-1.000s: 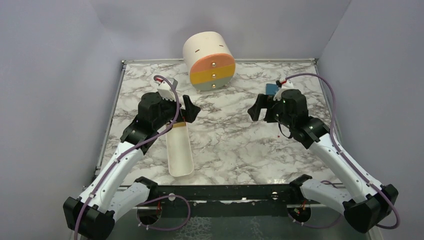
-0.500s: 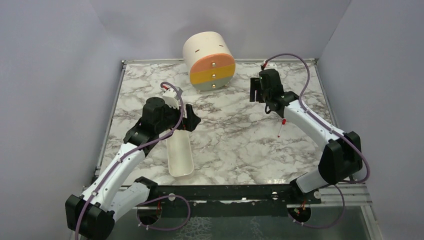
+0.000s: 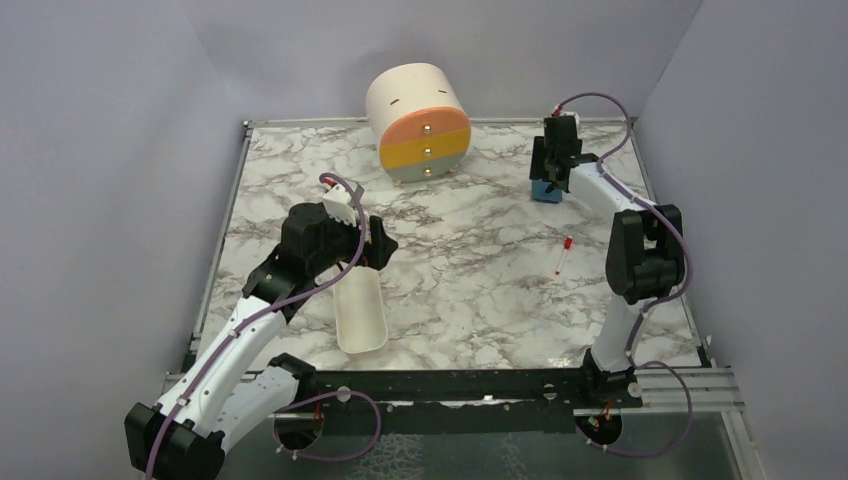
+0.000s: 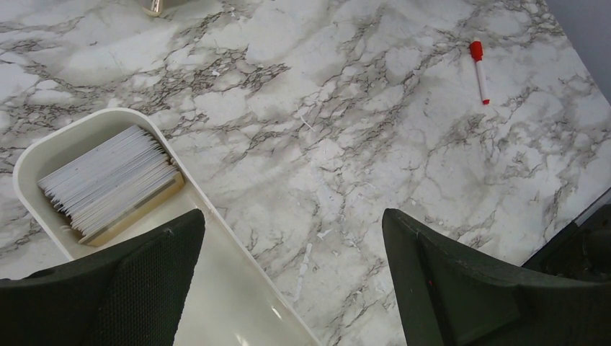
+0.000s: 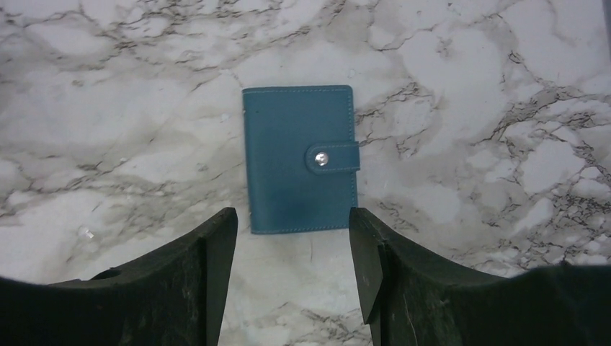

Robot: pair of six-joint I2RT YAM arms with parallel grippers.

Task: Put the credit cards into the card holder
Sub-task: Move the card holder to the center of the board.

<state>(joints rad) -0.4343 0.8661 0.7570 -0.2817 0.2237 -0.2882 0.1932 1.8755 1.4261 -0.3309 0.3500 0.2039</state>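
Observation:
The credit cards lie as a stack of pale cards with a gold one underneath, at the far end of a long white tray. My left gripper hangs open and empty above the tray's rim, one finger over the tray, one over the marble. In the top view the left gripper hides the cards. The card holder is a blue wallet, lying flat with its snap stud fastened. It also shows in the top view. My right gripper is open above its near edge, at the back right.
A cream cylinder with orange, yellow and grey drawers stands at the back centre. A red-capped pen lies on the marble at the right, also seen in the left wrist view. The tray reaches toward the near edge.
The right arm has swung from mid-table to the back right and now hangs over the card holder. The left gripper has shifted slightly nearer over the tray's far end.

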